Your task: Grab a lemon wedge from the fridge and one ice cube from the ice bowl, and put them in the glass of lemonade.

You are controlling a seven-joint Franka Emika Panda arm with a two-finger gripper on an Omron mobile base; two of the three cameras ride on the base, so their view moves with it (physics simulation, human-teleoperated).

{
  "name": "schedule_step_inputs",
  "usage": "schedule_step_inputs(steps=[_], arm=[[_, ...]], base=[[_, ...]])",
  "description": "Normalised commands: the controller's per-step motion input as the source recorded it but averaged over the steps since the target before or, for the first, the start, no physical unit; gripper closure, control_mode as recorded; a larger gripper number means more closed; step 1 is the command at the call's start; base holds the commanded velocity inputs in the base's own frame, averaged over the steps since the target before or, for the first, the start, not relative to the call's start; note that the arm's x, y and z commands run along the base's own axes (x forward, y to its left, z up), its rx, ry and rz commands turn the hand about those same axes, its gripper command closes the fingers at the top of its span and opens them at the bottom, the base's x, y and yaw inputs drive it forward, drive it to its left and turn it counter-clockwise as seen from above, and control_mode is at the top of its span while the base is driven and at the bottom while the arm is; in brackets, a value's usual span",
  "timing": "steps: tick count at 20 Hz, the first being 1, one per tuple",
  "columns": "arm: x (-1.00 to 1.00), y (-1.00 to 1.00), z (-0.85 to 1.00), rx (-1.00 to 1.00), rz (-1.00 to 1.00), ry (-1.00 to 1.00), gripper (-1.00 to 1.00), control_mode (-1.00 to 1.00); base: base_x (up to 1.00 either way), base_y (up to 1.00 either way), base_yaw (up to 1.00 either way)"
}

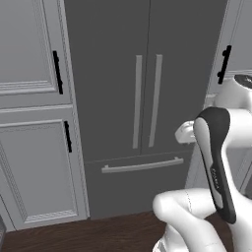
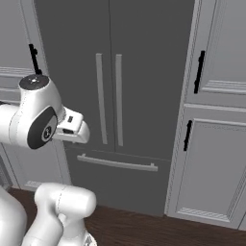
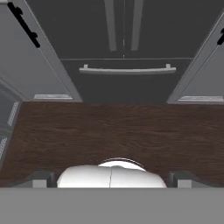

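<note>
Dark brown wooden floor is seen in front of a wall of kitchen furniture, and the tall dark grey fridge stands in the middle of this wall. Both upper doors of the fridge are closed, and their two long grey vertical bar handles are placed side by side near the middle seam. Below the doors a wide drawer front is found, also closed, with one long grey horizontal bar handle across it.

On both sides of the fridge, light grey panelled cabinets are placed, touching its edges. Each cabinet door carries a short black vertical handle near the side that faces the fridge. In the right base view the cabinets on the other side are shown, with an upper and a lower door, both closed.

The white robot arm with dark joints is held folded in front of the fridge, well apart from the doors. In the hand view the end effector is pointed down at the floor and toward the bottom of the fridge. Its two small dark finger tips are seen far apart at the lower corners of this view, so the jaws are spread wide, and nothing is held between them.
</note>
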Motion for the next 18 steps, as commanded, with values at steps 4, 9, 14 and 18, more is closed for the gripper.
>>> schedule_step_inputs(steps=[4,9,14,18], arm=[[0.03,0.0,0.05,0.0,0.01,-0.07,-1.0,-1.0],[0.12,-0.13,0.21,0.0,0.05,-0.22,-1.0,-1.0],[0.04,0.13,0.1,0.0,-0.04,-0.21,-1.0,-1.0],[0.43,0.04,0.09,0.0,0.0,-0.23,-1.0,-1.0]], base=[[-0.06,0.0,0.0],[0.0,0.0,0.0],[0.0,0.0,0.0],[0.0,0.0,0.0]])
